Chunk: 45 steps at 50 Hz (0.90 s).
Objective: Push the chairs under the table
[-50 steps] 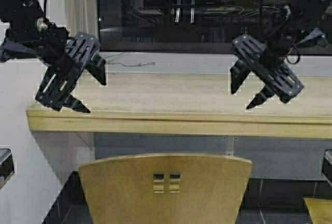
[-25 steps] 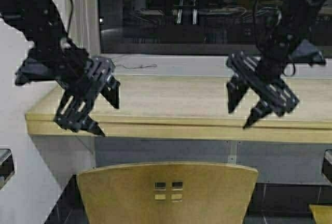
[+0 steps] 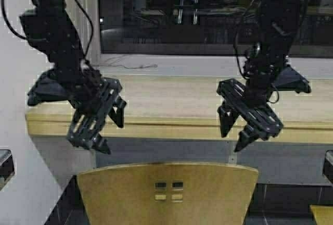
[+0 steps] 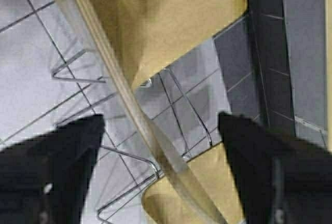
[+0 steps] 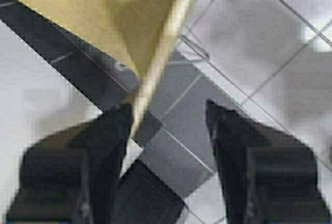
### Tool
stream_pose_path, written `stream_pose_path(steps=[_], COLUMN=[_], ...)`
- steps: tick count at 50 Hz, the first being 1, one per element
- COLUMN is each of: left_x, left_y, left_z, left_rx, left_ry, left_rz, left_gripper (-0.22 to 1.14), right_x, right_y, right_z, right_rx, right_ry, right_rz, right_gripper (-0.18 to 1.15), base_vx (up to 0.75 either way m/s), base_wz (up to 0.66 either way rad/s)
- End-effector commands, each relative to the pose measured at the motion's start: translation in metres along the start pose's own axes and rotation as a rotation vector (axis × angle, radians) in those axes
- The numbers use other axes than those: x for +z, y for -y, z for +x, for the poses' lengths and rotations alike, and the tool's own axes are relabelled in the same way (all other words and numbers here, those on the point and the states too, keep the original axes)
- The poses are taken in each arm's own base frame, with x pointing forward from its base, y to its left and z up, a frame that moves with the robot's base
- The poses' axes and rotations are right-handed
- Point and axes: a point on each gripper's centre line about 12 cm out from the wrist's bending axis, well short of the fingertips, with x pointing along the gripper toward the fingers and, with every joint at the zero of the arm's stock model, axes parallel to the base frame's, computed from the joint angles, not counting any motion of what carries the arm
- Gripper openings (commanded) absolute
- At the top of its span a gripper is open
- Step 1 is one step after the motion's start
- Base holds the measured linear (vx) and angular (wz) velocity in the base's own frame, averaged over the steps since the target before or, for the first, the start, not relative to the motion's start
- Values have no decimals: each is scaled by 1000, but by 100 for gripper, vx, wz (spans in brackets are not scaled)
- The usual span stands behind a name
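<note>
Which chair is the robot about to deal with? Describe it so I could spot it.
Find the long beige table under the dark window. In front of it, below and between the left hand and right hand, stands a mustard-yellow chair. Four small square cutouts mark its curved backrest.

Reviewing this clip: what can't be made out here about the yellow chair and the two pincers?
- Mustard-yellow moulded chair: seat and chrome legs cut off by the high view's bottom edge.
- Second yellow chair: only a corner, cut by the frame edge.
- Left pincer, right pincer: both open; contact with the backrest unclear.
</note>
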Motion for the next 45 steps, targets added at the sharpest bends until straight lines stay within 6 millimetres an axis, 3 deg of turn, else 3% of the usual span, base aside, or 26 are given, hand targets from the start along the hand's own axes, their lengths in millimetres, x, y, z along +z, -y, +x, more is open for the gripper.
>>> stream_pose_path(steps=[1, 30, 45], left_x=[-3, -6, -9], left_y=[10, -6, -9], left_z=[6, 28, 51], left_rx=[-23, 47, 63], left_ry=[1, 5, 10], left_rz=[-9, -21, -28], left_gripper=[97, 97, 97], right_x=[3, -2, -3], right_y=[-21, -23, -24], right_z=[6, 51, 72], right_rx=[48, -28, -42], right_ry=[11, -34, -39], right_rz=[-2, -9, -23], right_gripper=[83, 83, 83], base_vx=[0, 0, 0], base_wz=[0, 0, 0])
